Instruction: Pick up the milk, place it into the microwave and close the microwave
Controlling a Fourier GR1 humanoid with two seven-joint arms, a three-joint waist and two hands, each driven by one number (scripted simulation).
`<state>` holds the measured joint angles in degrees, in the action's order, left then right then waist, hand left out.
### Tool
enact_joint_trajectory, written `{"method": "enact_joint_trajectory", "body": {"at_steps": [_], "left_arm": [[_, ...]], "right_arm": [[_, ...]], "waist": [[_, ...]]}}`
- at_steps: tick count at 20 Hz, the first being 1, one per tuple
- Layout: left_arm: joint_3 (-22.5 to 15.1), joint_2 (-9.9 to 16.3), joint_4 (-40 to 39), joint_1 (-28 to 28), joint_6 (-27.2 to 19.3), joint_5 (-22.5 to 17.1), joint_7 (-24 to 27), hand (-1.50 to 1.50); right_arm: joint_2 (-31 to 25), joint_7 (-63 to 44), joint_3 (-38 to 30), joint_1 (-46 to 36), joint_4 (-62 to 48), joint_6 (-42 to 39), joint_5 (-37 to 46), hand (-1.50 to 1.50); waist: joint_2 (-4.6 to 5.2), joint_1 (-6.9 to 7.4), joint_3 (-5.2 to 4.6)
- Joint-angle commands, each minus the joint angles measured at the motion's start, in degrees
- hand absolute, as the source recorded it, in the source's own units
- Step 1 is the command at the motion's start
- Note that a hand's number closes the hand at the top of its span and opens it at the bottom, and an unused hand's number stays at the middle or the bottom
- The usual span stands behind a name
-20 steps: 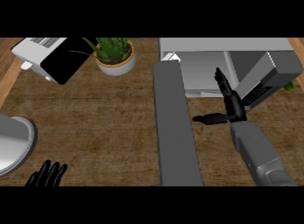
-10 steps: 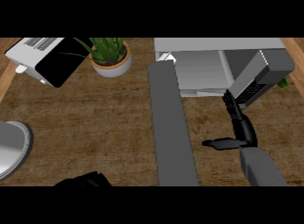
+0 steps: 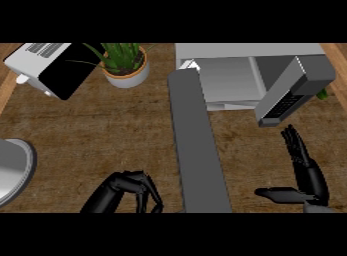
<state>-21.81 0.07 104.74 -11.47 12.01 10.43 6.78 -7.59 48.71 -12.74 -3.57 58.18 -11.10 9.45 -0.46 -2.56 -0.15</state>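
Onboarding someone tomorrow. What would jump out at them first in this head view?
Probably the microwave at top right, its door swung wide open toward the viewer, and the right hand, which is open with straight fingers pointing up just below the microwave's control panel. Next, that long grey door reaching out over the middle of the brown counter. The left hand shows at the lower edge with curled fingers, and no milk carton can be made out.

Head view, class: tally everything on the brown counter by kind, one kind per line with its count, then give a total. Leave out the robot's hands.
Grey microwave with open door: 1
White toaster with black side: 1
Green plant in white pot: 1
Grey round object at the left edge: 1
Total: 4
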Motion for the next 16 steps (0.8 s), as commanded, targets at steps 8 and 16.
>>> {"method": "enact_joint_trajectory", "body": {"at_steps": [8,16], "left_arm": [[-8.43,-0.06,-29.31,22.97,-2.18,3.77,-0.47,1.50],[-23.36,-0.06,-49.15,33.47,-10.99,-10.71,11.30,1.50]], "right_arm": [[-4.11,-2.06,-2.36,15.27,17.18,-4.27,-4.09,-1.50],[-6.59,-4.14,-4.02,16.28,24.63,-11.16,-11.03,-1.50]], "waist": [[0.65,-0.09,0.05],[1.09,-1.51,-0.03]]}}
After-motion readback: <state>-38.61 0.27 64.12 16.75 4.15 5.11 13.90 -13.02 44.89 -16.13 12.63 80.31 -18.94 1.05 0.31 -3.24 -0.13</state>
